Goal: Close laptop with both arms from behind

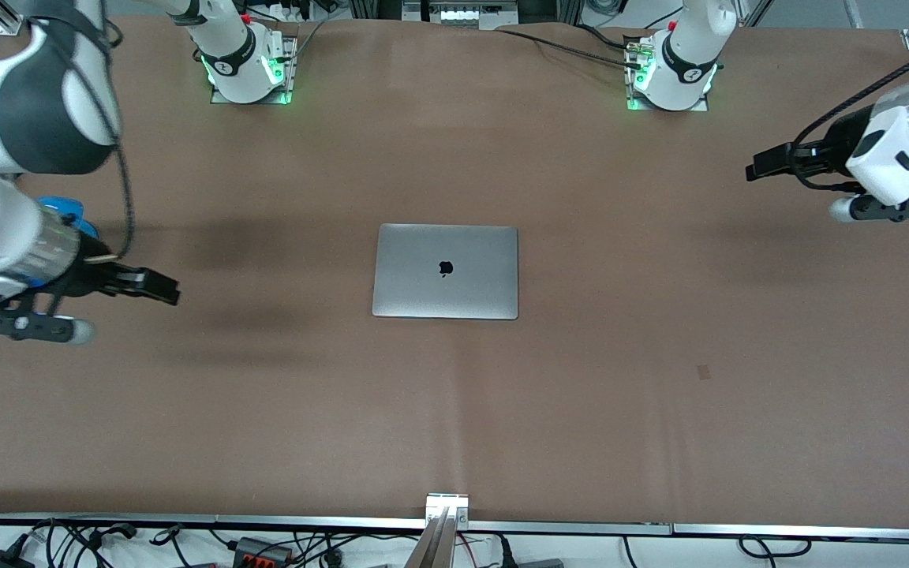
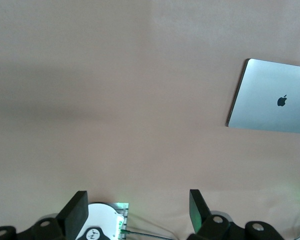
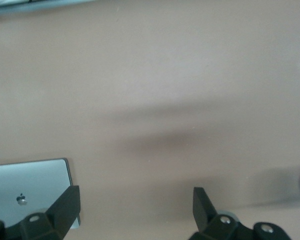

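The silver-grey laptop (image 1: 445,270) lies shut and flat in the middle of the brown table, lid up with the black apple logo showing. It also shows in the left wrist view (image 2: 270,96) and in the right wrist view (image 3: 30,192). My left gripper (image 1: 762,166) hangs in the air over the left arm's end of the table, open and empty, well apart from the laptop. My right gripper (image 1: 156,288) hangs over the right arm's end of the table, open and empty, also apart from the laptop. Each wrist view shows its own fingers spread wide over bare table (image 2: 135,212) (image 3: 135,210).
The arm bases (image 1: 249,67) (image 1: 669,75) stand along the table edge farthest from the front camera, lit green. A blue object (image 1: 68,214) shows beside the right arm. A metal bracket (image 1: 447,505) and cables lie at the edge nearest the camera.
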You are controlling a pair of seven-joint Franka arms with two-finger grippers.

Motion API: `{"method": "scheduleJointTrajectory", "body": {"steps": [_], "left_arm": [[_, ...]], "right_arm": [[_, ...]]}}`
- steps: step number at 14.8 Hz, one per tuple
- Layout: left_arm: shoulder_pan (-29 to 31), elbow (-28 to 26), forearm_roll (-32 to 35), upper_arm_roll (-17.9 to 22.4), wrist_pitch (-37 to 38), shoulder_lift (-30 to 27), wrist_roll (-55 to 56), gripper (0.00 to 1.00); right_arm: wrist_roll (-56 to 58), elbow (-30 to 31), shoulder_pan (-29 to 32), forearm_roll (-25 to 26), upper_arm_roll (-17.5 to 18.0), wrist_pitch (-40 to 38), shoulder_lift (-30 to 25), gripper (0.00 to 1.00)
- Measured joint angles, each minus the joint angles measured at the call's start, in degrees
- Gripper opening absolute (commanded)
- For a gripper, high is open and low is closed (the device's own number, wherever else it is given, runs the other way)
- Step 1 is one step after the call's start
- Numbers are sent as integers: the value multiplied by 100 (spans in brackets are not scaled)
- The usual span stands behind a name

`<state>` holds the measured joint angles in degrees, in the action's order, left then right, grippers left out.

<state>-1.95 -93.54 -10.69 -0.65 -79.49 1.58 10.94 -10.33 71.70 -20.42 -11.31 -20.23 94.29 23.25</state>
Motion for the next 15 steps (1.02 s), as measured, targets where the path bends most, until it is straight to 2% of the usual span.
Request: {"method": "scheduleJointTrajectory", "body": {"steps": [3, 5, 7, 12, 15], "left_arm": [[-183, -18, 0, -80, 70, 51, 136, 100], [-304, -16, 82, -105, 61, 55, 171, 100], [-342, 1, 334, -103, -212, 57, 172, 100], [-289, 13, 604, -89, -755, 126, 120, 100], [-290, 31, 877, -102, -763, 122, 47, 100]], "right_arm": [[396, -13, 929, 239, 588, 0, -291, 100], [757, -13, 1551, 400, 1104, -1, -426, 100], [952, -13, 1995, 445, 1471, -1, -491, 100], [1173, 25, 2115, 817, 1610, -212, -569, 100], [1173, 511, 2114, 979, 1634, -133, -876, 100]]}}
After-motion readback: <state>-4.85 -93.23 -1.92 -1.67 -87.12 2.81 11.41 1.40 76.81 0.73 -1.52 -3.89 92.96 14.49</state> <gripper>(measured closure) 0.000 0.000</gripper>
